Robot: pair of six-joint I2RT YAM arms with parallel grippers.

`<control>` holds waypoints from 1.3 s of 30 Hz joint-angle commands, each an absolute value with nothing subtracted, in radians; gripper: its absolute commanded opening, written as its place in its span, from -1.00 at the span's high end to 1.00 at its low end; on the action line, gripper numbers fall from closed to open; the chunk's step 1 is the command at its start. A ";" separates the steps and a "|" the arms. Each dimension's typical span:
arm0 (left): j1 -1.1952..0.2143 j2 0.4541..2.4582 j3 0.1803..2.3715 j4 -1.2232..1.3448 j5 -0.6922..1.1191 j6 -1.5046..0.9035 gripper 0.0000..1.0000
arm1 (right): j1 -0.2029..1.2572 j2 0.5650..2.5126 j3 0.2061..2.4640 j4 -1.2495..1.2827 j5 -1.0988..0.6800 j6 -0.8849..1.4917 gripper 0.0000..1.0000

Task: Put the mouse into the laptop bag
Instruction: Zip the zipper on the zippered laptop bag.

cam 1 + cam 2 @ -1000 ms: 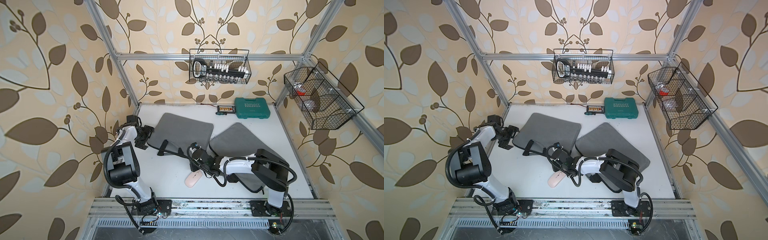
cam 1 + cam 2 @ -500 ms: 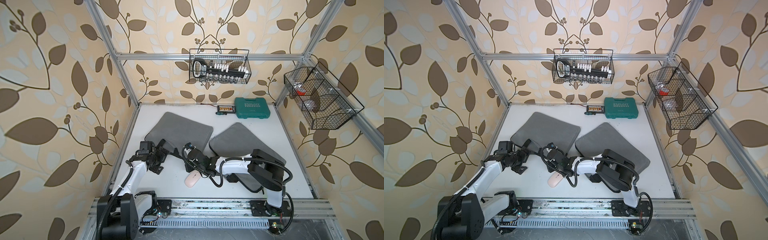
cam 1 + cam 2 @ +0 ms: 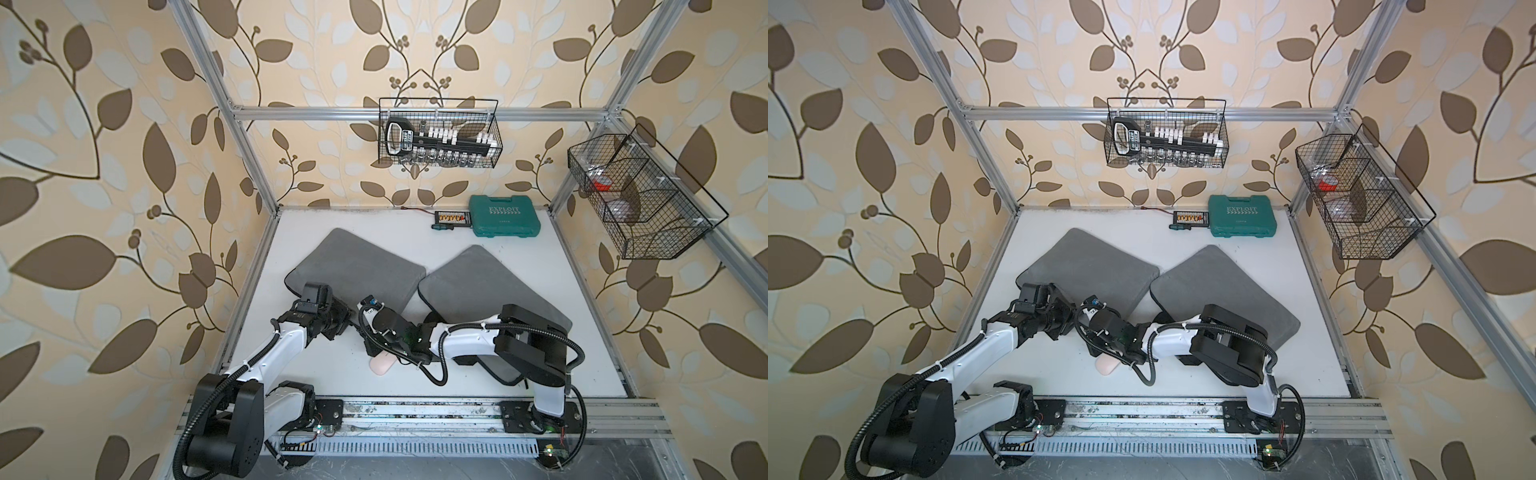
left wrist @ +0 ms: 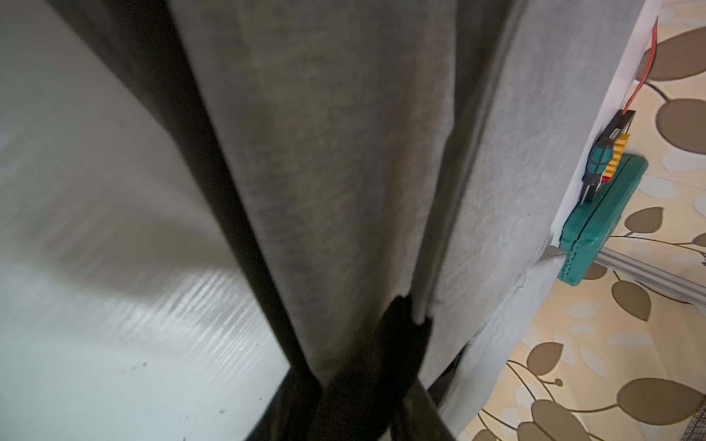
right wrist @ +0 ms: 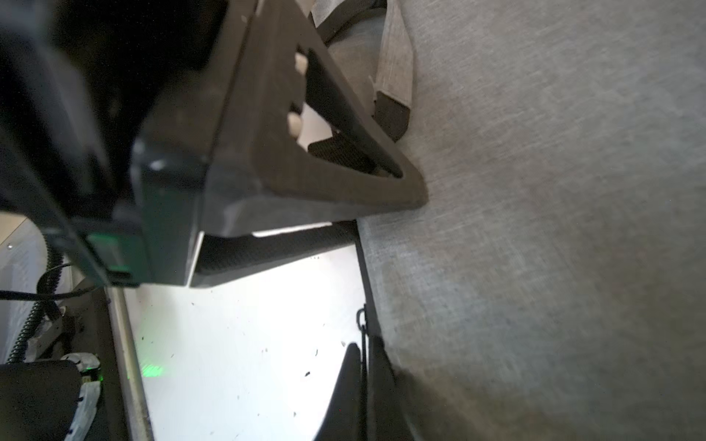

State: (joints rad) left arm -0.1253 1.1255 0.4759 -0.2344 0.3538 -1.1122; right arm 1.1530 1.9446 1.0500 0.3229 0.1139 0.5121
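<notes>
Your left arm (image 3: 282, 345) is no longer waiting at the wall side of the table. Within the last second it is crossing over to the near corner of the flat grey fabric laptop bag (image 3: 357, 266), and the left gripper (image 3: 341, 319) is now sitting just beside the right gripper (image 5: 363, 349). Its jaws, wide a moment ago, are drawing together. In the left wrist view the grey cloth and the black end of the bag's handle (image 4: 382, 336) are lying between them, so it is looking like a grasp on the bag, though the contact itself is hidden at the picture's edge. The right gripper is staying clenched while moving a little to the left and toward the front. The small metal zip pull (image 5: 361, 317) is running in between its fingertips, and I am judging that it is pinching this pull.

The pale pink oval mouse (image 3: 382, 365) is not moving. It is lying on the white tabletop (image 3: 332, 370) near the front, partly under the right arm (image 3: 457, 336), apart from the bag, and nothing is holding it.

For your task, both arms are still working on opening the bag: one is steadying the cloth, the other is probably pulling the zip. The mouse step is not yet starting. A second grey fabric bag (image 3: 478, 291) is lying alongside.
</notes>
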 commanded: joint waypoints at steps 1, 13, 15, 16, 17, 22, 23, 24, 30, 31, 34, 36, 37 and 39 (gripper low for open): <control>-0.129 1.134 0.535 -0.219 0.294 -1.094 0.64 | 1.162 1.902 1.010 0.367 0.058 0.522 1.00; -0.055 1.190 0.679 -0.352 0.249 -1.003 1.00 | 1.175 1.853 0.878 0.277 0.282 0.556 1.00; -0.018 1.210 0.693 -0.355 0.287 -0.983 1.00 | 1.174 1.852 0.861 0.267 0.329 0.566 1.00; 0.002 1.218 0.699 -0.359 0.303 -0.970 1.00 | 1.171 1.850 0.853 0.268 0.343 0.568 1.00; 0.021 1.225 0.706 -0.366 0.315 -0.956 1.00 | 1.165 1.848 0.842 0.271 0.352 0.571 1.00; 0.094 1.250 0.720 -0.373 0.362 -0.900 1.00 | 1.134 1.845 0.804 0.327 0.335 0.555 1.00; 0.098 1.261 0.726 -0.375 0.362 -0.890 1.00 | 1.134 1.849 0.803 0.344 0.327 0.536 1.00; 0.098 1.273 0.738 -0.377 0.363 -0.882 1.00 | 1.135 1.853 0.811 0.356 0.316 0.522 1.00; 0.098 1.344 0.755 -0.382 0.391 -0.868 0.05 | 1.130 1.918 0.924 0.368 0.255 0.466 1.00; 0.099 1.336 0.742 -0.382 0.392 -0.876 -0.21 | 1.128 1.934 0.947 0.364 0.244 0.461 1.00; 0.097 1.277 0.679 -0.381 0.399 -0.902 -0.70 | 1.127 1.970 1.010 0.359 0.213 0.440 1.00; 0.095 1.221 0.624 -0.390 0.410 -0.919 -0.80 | 1.127 1.992 1.043 0.358 0.195 0.436 1.00; 0.092 1.188 0.597 -0.393 0.414 -0.928 -0.81 | 1.127 2.004 1.059 0.356 0.188 0.435 1.00; 0.084 1.115 0.547 -0.399 0.419 -0.945 -0.81 | 1.127 2.021 1.084 0.354 0.169 0.432 1.00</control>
State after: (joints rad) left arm 0.0910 1.1976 0.5926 -0.3805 0.4118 -0.9207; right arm 1.1275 1.9907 1.0359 0.3519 0.2100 0.4549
